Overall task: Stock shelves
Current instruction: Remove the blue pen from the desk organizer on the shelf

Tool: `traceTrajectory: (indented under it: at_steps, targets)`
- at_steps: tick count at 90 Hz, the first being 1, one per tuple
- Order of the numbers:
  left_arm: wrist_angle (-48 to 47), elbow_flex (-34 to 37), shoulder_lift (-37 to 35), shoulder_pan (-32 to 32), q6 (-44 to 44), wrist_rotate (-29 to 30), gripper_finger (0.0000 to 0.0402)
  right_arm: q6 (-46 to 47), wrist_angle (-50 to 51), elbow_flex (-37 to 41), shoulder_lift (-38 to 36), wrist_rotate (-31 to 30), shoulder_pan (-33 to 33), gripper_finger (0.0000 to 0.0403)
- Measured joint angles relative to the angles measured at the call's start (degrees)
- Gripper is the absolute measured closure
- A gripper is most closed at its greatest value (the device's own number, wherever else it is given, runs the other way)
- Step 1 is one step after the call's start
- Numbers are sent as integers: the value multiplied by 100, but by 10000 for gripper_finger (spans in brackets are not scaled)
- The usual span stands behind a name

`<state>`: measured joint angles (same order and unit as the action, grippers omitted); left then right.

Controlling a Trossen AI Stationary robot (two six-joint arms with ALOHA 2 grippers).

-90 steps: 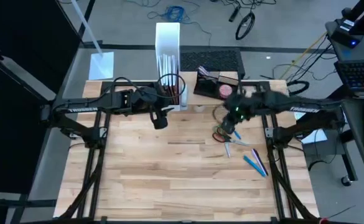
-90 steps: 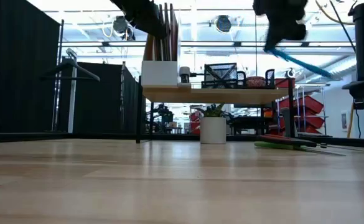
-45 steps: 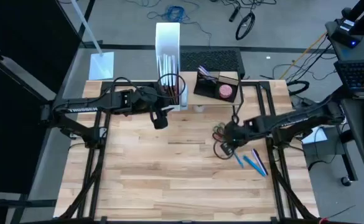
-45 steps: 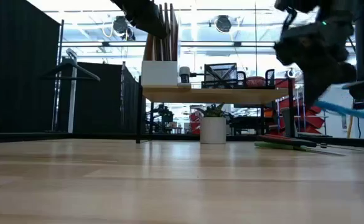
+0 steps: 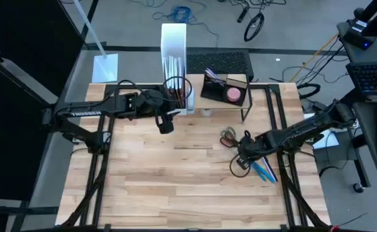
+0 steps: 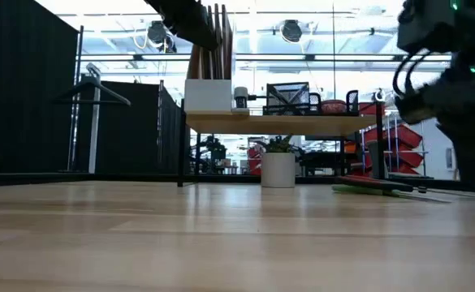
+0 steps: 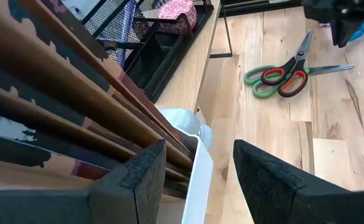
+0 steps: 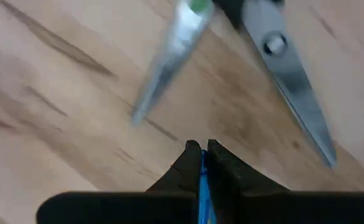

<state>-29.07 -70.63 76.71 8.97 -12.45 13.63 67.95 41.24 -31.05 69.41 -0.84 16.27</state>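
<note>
The shelves (image 6: 302,123) stand at the table's far side, a light-wood top on thin black legs. On that top are a white file box (image 5: 174,45) of brown folders (image 7: 76,106) and a black organizer tray (image 5: 223,87). My left gripper (image 7: 197,155) hovers open beside the box (image 5: 165,122), one finger on each side of the box's white wall. My right gripper (image 8: 201,149) is low over the table's right part (image 5: 246,161), shut on a blue pen (image 8: 201,180). My right gripper pinches the blue pen between its two fingers, and only a thin blue sliver (image 8: 201,171) shows in the gap. The fingers point down at the tabletop. Which part of the pen they have is hidden by the fingers themselves.
Green- and red-handled scissors (image 7: 278,78) lie on the table in front of the shelves (image 5: 229,137). Their blades (image 8: 294,87) lie just beyond my right fingers. More blue pens (image 5: 264,169) lie by the right gripper. The near half of the table is bare wood.
My right gripper has come down from beside the shelves' top, moving toward the table's near right. It carried the blue pen hanging below it and is now low over the table by the other pens.
</note>
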Motion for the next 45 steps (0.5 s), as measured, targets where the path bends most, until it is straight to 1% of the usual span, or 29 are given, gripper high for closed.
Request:
traceTrajectory:
  at_steps: [17,45]
  targets:
    - [1,0,0,0,0,0,226,457,9,278,-10,72,143,403]
    - [1,0,0,0,0,0,226,764,27,306,-9,61,149,401]
